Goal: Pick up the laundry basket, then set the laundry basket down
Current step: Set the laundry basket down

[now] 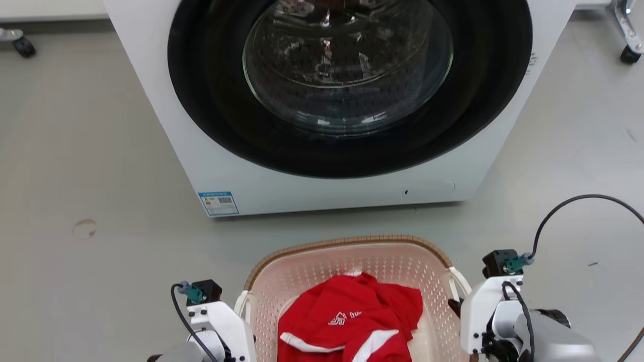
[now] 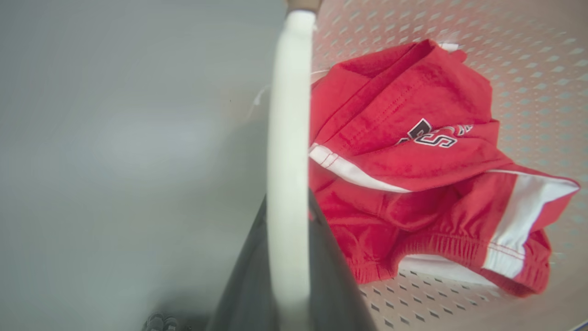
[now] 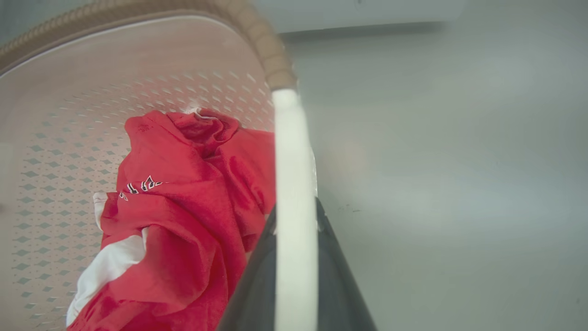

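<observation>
Snugly, laundry basket (image 1: 352,242) between left pincer (image 2: 288,220), right pincer (image 3: 296,220).

Bright even light; washer door (image 1: 347,65) glares; wrist views soft

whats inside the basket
A crumpled red garment with white stripes lies on the perforated floor of the basket. Anything under the cloth is covered.
</observation>
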